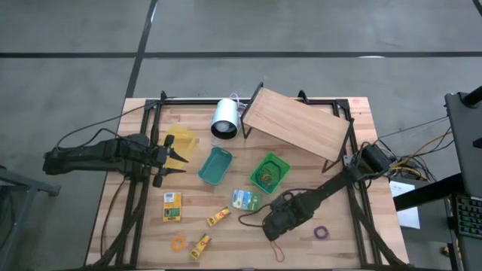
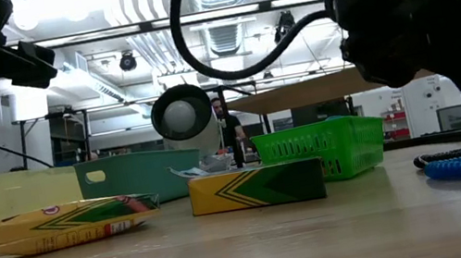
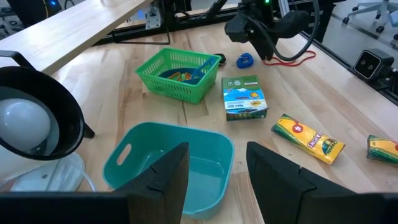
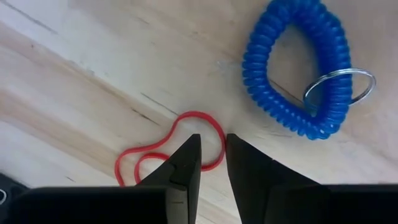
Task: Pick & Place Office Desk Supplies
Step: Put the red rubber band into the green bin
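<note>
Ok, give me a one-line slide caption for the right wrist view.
Right tool low over the table, fingers narrowed around a red rubber band, blue coil keyring lying beside it.

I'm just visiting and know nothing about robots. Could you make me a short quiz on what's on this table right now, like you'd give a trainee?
1. True or false: the green basket is empty.
2. Which thing sits right at the right hand's fingertips? A) the red rubber band B) the blue coiled wrist loop C) the purple loop
3. Fill in: the left hand hovers over the ____ bin.

Key
1. False: colored items lie inside it.
2. A: the narrow-set fingers straddle a strand of the red band on the wood; the blue coil lies beside them, untouched.
3. Yellow.
</note>
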You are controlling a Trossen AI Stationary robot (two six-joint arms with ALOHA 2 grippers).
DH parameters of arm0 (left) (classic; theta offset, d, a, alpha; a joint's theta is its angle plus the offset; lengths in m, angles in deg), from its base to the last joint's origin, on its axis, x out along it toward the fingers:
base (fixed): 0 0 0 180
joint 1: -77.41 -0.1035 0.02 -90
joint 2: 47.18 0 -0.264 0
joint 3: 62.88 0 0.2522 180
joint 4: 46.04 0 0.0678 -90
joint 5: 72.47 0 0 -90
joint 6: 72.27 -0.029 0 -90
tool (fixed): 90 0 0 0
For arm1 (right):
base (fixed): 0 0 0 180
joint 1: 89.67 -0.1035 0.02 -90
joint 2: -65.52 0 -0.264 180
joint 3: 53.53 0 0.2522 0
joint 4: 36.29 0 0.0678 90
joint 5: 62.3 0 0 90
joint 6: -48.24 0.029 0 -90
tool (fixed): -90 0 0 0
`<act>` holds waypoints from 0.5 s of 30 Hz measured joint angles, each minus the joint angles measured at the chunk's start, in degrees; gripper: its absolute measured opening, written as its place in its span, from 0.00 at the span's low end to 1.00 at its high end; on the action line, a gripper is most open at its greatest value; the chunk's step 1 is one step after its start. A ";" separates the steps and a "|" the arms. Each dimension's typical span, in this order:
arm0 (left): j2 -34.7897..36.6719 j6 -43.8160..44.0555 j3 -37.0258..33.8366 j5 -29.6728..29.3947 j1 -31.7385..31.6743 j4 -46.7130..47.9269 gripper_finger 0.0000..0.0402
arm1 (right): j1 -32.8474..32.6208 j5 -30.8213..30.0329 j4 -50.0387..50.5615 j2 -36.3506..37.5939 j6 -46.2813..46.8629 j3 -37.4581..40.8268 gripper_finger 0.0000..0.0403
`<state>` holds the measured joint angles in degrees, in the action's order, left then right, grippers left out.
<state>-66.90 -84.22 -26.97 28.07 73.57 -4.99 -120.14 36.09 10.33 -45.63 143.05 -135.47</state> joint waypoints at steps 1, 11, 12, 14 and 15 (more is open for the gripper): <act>0.00 0.00 0.00 0.00 0.00 0.02 0.41 | 0.03 0.51 -0.05 -0.30 0.45 0.18 0.18; 0.00 0.00 0.00 0.00 0.02 0.01 0.41 | 0.49 3.21 2.38 -3.44 0.63 -1.09 0.18; 0.00 -0.01 0.00 0.00 0.02 0.02 0.41 | 0.58 3.43 3.16 -3.22 0.94 -1.22 0.18; 0.00 -0.02 0.00 0.00 0.02 0.00 0.41 | 0.63 4.66 5.57 -3.15 1.37 -1.97 0.18; 0.00 0.00 0.00 0.00 0.02 0.02 0.41 | 0.65 5.33 7.36 -3.11 1.43 -2.39 0.18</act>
<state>-66.90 -84.22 -26.97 28.07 73.59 -4.97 -119.50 41.42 17.68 -48.74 144.49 -137.86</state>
